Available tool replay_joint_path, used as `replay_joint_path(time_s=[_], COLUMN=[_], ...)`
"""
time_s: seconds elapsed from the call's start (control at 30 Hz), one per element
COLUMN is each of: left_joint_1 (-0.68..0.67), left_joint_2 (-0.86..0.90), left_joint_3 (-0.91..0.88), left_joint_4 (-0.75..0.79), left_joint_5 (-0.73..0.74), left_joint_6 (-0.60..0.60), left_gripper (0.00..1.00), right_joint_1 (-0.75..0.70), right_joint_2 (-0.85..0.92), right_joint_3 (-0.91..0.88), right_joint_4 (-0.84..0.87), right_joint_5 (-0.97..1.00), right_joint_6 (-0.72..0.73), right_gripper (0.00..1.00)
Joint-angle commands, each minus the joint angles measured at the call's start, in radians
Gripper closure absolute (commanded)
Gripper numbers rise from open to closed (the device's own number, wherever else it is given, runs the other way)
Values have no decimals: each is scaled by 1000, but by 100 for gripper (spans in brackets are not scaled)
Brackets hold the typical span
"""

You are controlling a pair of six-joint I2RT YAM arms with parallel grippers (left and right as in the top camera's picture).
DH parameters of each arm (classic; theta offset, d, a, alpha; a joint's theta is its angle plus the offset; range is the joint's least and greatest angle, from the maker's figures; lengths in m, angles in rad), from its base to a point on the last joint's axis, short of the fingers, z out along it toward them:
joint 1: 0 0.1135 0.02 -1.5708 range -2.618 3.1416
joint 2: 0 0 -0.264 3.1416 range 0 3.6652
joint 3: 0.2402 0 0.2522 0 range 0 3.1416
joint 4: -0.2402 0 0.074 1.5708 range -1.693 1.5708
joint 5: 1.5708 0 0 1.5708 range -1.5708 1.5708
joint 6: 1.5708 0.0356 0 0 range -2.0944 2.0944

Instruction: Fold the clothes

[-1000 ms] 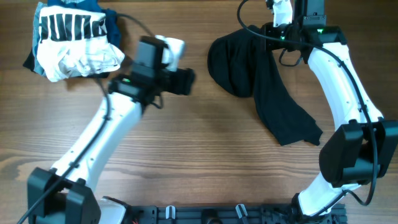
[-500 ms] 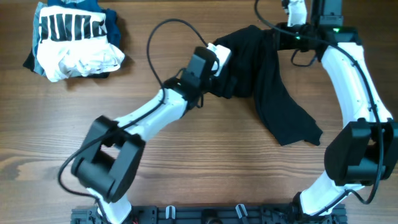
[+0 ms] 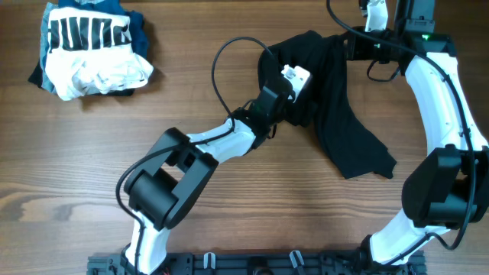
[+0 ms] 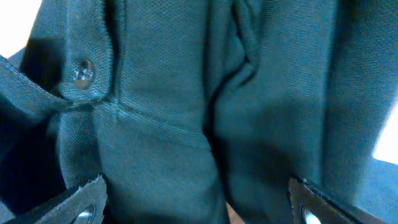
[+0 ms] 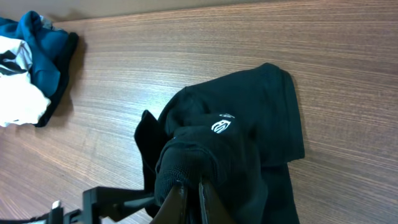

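Right tool (image 5: 188,196) clamped on soft black knit shirt (image 5: 255,106); left tool (image 4: 198,200) spread wide, empty, above it.

Left end effector (image 4: 198,200) agape (right (image 5: 188,194) pinched)

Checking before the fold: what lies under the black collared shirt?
Only brown wooden table shows around the edges of the black soft-fabric collared shirt. Whatever lies beneath its fabric is covered.
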Motion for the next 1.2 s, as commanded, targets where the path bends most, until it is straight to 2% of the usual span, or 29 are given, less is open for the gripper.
replay_joint_path(time_s=[0.0, 0.07, 0.13, 0.2, 0.23, 0.27, 0.3, 0.33, 0.37, 0.43, 0.53, 0.73, 0.87, 1.03, 1.17], left_joint_1=[3, 4, 7, 10, 11, 11, 11, 11, 11, 11, 17, 70, 94, 84, 51], left_joint_2=[88, 118, 129, 129, 129, 126, 120, 106, 80, -24, -154, -513, -691, -843, -887], left_joint_3=[41, 68, 82, 84, 84, 84, 84, 84, 84, 84, 84, 84, 84, 84, 84], left_joint_4=[10, 0, -5, -4, -4, -4, -6, -14, -33, -81, -136, -325, -444, -586, -666], left_joint_5=[-55, -56, -72, -100, -118, -137, -164, -200, -249, -395, -472, -477, -477, -476, -476], left_joint_6=[-11, -10, -11, -19, -25, -25, -25, -25, -25, -23, 36, 85, 85, 84, 82], left_gripper=[9, 9, 15, 28, 45, 66, 81, 91, 96, 96, 96, 96, 96, 96, 96], right_joint_1=[-6, -6, -6, -7, -8, -8, -8, -8, -10, -22, -42, -89, -93, -94, -93], right_joint_2=[15, 15, 15, 15, 15, 15, 15, 15, 15, 15, 14, -6, -56, -169, -270], right_joint_3=[11, 11, 11, 11, 11, 11, 11, 11, 11, 11, 11, 11, 11, 11, 11], right_joint_4=[6, 6, 6, 6, 6, 6, 5, 4, 3, -8, -53, -221, -364, -546, -578], right_joint_5=[-35, -35, -35, -35, -35, -35, -34, -34, -34, -34, -31, -35, -34, -26, -12], right_joint_6=[2, 2, 1, 1, 1, 1, 1, 1, 1, 5, 35, 49, -45, -135, -138], right_gripper=[96, 96, 96, 96, 96, 96, 96, 96, 96, 96, 96, 96, 96, 96, 96])
